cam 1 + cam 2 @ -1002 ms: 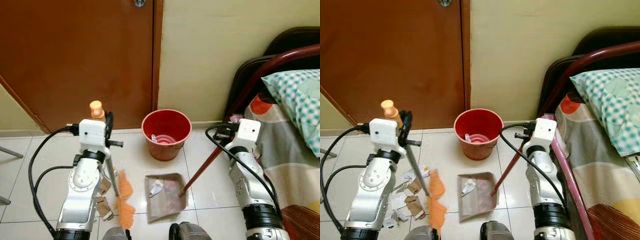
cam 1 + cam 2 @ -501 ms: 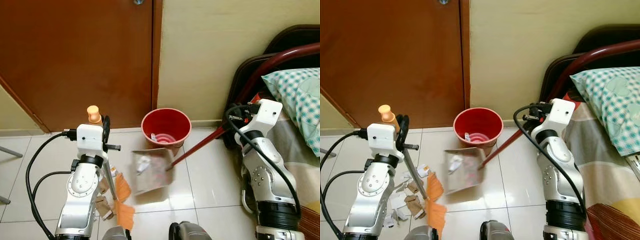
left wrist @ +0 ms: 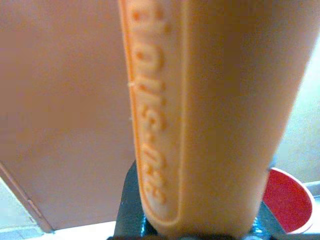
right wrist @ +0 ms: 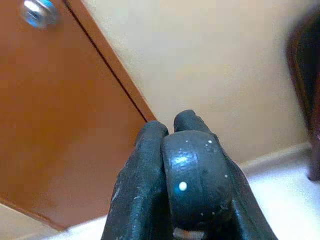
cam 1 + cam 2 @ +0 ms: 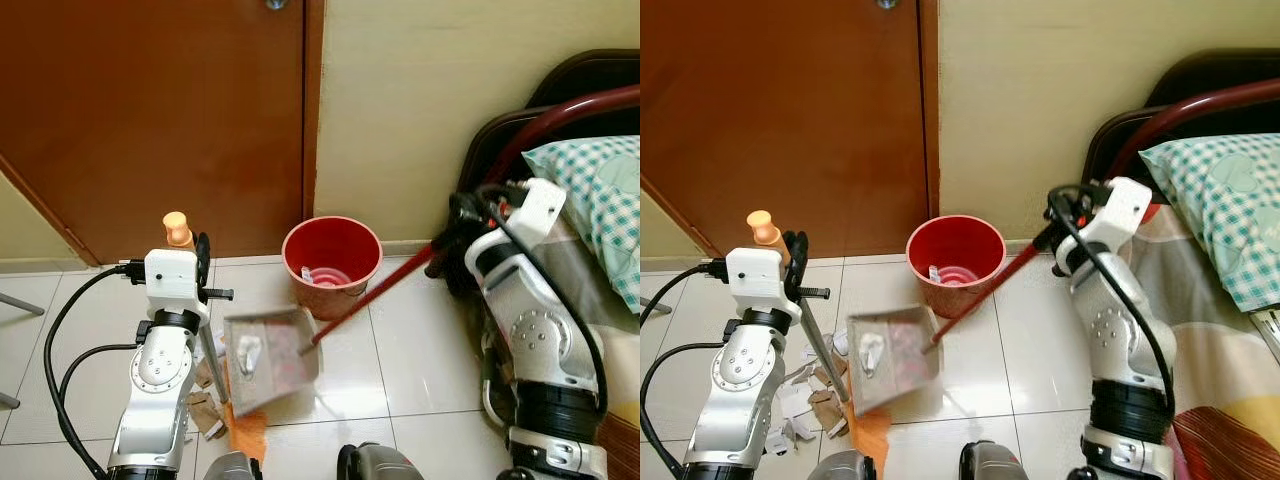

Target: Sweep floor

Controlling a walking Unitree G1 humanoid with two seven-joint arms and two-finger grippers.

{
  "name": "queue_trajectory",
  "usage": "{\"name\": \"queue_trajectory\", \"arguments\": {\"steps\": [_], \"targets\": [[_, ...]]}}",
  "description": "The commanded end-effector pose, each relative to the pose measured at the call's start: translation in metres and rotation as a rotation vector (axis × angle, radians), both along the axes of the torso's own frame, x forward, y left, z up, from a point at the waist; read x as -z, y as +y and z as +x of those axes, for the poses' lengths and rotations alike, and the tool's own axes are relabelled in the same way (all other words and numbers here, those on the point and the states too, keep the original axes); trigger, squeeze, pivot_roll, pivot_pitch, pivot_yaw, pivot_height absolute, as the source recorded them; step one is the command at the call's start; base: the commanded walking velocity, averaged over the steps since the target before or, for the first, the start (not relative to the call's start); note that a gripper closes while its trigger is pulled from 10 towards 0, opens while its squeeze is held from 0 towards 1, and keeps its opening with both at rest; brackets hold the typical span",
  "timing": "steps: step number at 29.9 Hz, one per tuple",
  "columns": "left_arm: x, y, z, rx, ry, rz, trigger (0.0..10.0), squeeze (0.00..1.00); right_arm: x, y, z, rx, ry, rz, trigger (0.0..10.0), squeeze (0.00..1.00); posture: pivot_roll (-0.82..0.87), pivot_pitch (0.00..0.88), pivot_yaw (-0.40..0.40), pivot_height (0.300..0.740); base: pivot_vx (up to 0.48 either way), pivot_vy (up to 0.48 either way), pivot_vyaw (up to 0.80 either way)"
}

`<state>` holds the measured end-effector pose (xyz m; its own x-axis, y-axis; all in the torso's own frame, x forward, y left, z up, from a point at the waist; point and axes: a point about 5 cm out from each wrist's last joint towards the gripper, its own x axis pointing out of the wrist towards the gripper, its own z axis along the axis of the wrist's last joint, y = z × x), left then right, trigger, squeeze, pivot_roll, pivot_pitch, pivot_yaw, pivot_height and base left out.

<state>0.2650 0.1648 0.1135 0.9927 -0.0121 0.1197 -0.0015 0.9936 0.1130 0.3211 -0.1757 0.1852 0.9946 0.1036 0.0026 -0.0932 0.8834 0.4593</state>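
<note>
The grey metal dustpan (image 5: 268,357) is held tilted by the right claw (image 5: 462,215), clamped on its red handle (image 5: 370,297) slanting far-right; the left claw (image 5: 200,262) is clamped on the orange-gripped broom (image 5: 214,365).

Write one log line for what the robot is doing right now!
right gripper: holds red-handled grey dustpan raised beside red bucket | left gripper: holds orange-handled broom | paper scraps on floor

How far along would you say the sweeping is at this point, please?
Done: some scraps already lie in the dustpan. In hand: the right gripper holds its red handle with the pan raised and tilted beside the red bucket; the left gripper grips the broom. Left: emptying the pan and sweeping the paper scraps by the bristles.
</note>
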Motion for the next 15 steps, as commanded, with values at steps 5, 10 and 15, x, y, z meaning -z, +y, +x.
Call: {"name": "queue_trajectory", "arguments": {"steps": [5,10,15], "targets": [[0.002,0.002,-0.002,-0.044,-0.008,-0.002,10.0,0.00,-0.044,0.022,0.008,-0.100,-0.162,0.087,10.0,0.00,-0.05,0.073,-0.029,0.740,0.000,0.000,0.00],[0.002,-0.001,-0.001,-0.035,-0.006,-0.018,10.0,0.00,-0.061,0.022,0.016,-0.079,-0.205,0.100,10.0,0.00,-0.04,0.072,-0.030,0.740,0.000,0.000,0.00],[0.003,-0.006,-0.001,-0.014,-0.002,-0.031,10.0,0.00,-0.078,0.000,0.027,0.039,-0.244,0.112,10.0,0.00,-0.04,0.069,-0.032,0.740,0.000,0.000,0.00]]}}
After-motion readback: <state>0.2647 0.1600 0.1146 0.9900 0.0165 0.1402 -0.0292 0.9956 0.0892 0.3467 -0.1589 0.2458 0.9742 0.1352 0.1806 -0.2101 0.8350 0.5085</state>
